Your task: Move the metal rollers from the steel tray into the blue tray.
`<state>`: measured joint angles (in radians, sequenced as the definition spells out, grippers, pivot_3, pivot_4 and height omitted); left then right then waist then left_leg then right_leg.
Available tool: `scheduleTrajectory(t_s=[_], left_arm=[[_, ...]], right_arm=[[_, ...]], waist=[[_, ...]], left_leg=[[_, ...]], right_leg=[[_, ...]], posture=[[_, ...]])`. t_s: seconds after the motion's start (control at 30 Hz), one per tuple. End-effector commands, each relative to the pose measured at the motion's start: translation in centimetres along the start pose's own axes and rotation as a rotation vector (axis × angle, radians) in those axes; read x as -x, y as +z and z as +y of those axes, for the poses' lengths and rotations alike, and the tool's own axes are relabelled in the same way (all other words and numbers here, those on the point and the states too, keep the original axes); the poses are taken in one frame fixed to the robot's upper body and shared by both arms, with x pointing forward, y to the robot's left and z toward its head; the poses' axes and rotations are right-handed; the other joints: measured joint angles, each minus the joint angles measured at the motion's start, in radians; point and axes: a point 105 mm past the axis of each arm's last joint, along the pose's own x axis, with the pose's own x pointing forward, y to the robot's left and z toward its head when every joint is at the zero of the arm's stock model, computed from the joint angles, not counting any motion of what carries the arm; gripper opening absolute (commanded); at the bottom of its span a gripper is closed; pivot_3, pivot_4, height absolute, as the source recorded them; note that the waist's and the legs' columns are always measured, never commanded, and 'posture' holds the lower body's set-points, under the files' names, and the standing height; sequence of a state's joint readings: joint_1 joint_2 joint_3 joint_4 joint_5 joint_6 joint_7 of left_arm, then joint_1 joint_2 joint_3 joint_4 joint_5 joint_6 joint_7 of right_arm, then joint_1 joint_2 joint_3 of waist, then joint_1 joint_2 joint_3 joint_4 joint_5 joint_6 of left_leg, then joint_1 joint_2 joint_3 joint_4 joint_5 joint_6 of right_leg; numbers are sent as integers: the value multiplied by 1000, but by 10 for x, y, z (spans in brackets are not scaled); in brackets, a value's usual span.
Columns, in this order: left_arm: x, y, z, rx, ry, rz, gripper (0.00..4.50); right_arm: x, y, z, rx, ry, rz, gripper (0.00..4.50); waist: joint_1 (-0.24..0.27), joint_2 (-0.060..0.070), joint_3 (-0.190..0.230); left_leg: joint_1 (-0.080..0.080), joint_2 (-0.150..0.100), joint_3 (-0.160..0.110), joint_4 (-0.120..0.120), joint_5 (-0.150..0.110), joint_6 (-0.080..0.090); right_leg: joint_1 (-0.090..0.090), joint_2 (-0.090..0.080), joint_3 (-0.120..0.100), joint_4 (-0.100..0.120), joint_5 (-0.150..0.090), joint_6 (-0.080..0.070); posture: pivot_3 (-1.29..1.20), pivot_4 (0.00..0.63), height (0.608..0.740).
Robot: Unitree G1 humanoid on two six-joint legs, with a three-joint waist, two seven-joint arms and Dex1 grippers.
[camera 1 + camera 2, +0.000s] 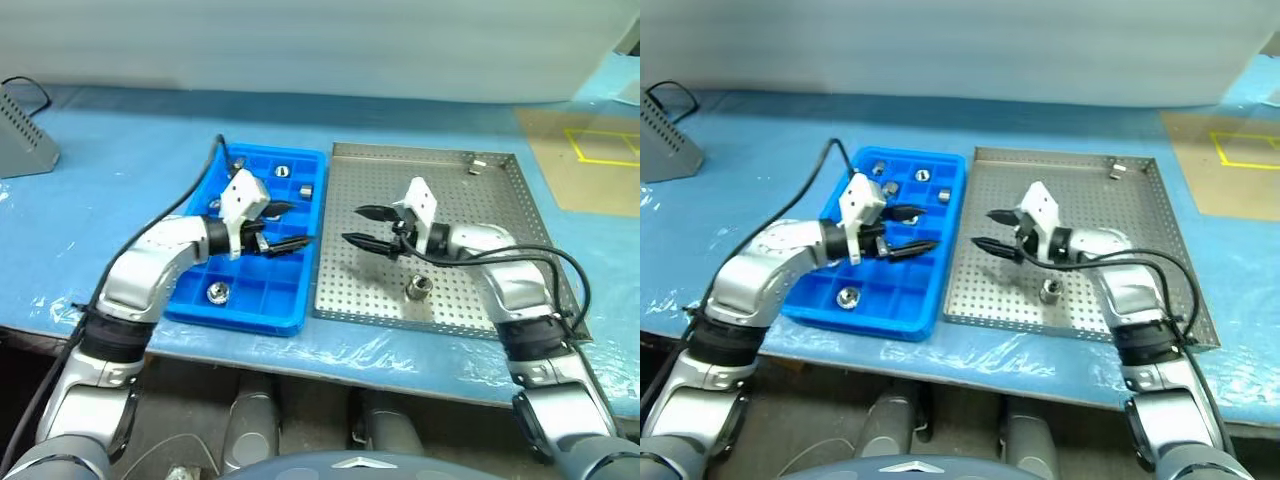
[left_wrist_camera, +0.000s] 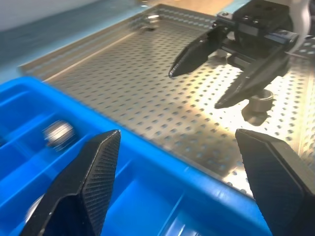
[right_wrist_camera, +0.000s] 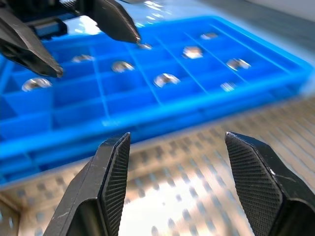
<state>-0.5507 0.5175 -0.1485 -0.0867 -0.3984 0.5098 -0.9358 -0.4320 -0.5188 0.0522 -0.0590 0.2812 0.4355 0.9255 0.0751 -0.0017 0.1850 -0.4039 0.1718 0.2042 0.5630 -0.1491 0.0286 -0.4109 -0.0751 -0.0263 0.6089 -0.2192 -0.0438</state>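
The blue tray [image 1: 268, 288] lies left of the steel tray [image 1: 372, 290], edge to edge. Several metal rollers sit in the blue compartments, one at the near end [image 1: 217, 293] and others toward the far end [image 1: 305, 189]. In the steel tray one roller [image 1: 419, 288] stands near the front and another [image 1: 477, 165] lies by the far right corner. My left gripper [image 1: 296, 225] hovers open and empty over the blue tray's right side. Facing it, my right gripper [image 1: 351, 225] hangs open and empty over the steel tray's left part, behind the front roller [image 2: 260, 101].
Both trays rest on a blue table covered in clear film, close to its front edge [image 1: 330, 350]. A grey device [image 1: 20, 140] stands at the far left. A brown mat with yellow tape [image 1: 590, 170] lies at the far right.
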Motion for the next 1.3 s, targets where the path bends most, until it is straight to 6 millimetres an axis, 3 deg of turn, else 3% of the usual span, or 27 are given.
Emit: scheduleTrajectory(t_s=[0.03,0.3,0.67,0.9,1.3], left_arm=[[-16,3,-4,-34,-95,-13,3955],[-40,1,-12,-19,-233,-32,3955],[-34,-15,-25,-81,-309,28,3955],[-29,-20,-14,-73,-251,33,3955],[-26,-25,-15,-77,-210,57,3955]], right_arm=[[24,5,4,21,-69,-4,3132],[45,-24,9,-46,-149,94,3132],[45,-62,9,-79,-167,179,3132],[42,-66,9,-84,-123,187,3132],[43,-80,15,-110,-60,236,3132]], waist=[[-8,0,0],[-77,1,0],[-89,1,-1],[-88,1,-1],[-85,1,-1]], left_leg=[[0,0,0,0,-1,1],[2,0,0,2,-3,5],[2,0,0,3,-4,7],[3,0,0,5,-5,8],[2,0,0,5,-5,8]], right_leg=[[0,0,0,0,0,0],[2,0,0,-1,0,0],[5,0,0,-2,0,0],[6,0,0,-2,0,0],[6,0,0,-2,0,0]], posture=[[-243,150,740],[-341,150,740],[-316,150,740],[-281,150,740],[-255,150,740]])
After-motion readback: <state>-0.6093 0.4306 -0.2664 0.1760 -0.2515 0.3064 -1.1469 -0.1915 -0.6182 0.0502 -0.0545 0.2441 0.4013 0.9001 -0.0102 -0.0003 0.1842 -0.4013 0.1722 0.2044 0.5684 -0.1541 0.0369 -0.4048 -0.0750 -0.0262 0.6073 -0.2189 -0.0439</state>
